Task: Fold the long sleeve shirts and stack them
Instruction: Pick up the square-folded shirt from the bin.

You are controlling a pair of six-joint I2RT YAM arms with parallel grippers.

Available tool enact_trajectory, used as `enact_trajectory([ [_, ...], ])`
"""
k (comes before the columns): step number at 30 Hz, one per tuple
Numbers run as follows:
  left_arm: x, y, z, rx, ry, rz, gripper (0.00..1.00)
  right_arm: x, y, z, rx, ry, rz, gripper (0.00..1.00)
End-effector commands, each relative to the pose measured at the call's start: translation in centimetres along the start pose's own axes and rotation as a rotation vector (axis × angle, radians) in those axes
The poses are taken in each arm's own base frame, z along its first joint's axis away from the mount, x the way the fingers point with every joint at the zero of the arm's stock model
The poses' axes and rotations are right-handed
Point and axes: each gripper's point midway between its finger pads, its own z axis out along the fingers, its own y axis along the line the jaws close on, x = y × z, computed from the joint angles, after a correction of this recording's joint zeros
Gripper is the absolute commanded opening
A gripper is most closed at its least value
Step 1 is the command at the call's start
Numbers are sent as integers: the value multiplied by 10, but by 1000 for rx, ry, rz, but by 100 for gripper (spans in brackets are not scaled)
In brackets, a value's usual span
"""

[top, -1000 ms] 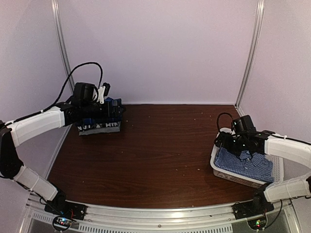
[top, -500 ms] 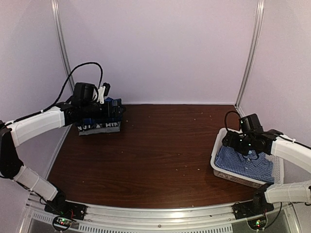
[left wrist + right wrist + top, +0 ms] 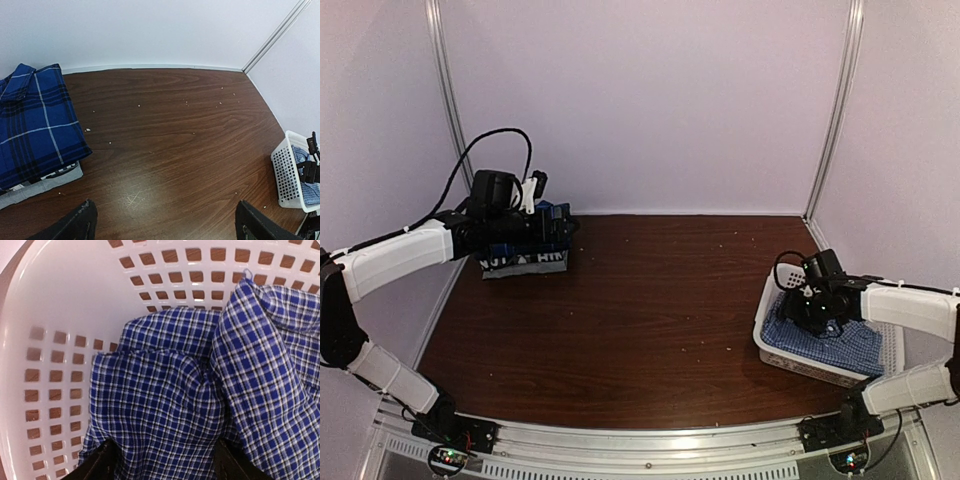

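Right end effector [image 3: 162, 467]: down in the white basket [image 3: 65, 315] at the right edge of the tabletop [image 3: 170, 130]. Jaws apart, tips on the crumpled fine-check blue shirt [image 3: 165, 390], with a hump of cloth between them.

Left end effector [image 3: 167, 227]: jaws wide, holding nothing, hovering beside the folded dark blue plaid shirt [image 3: 35, 125] at far left.

Blue-white checked shirt [image 3: 165, 405] (white basket [image 3: 65, 315])
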Motion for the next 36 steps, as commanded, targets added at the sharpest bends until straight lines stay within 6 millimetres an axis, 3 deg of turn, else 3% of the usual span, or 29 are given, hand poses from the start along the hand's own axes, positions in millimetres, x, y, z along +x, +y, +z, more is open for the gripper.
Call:
enact_trajectory([
  [1, -12, -7, -7, 23, -39, 15, 98, -20, 7, 10, -42, -51, 25, 62],
  [13, -5, -1, -3, 0, -22, 8, 98, -66, -18, 48, -20, -82, 122, 1],
  [26, -1, 3, 0, -16, -8, 12, 98, -155, -62, 50, 19, -252, 299, 0],
  [32, 0, 3, 1, -14, -4, 12, 98, -188, -54, 29, 2, -328, 291, 0],
  [36, 1, 3, 1, -11, 0, 11, 98, -197, -48, 18, -12, -351, 263, 0],
])
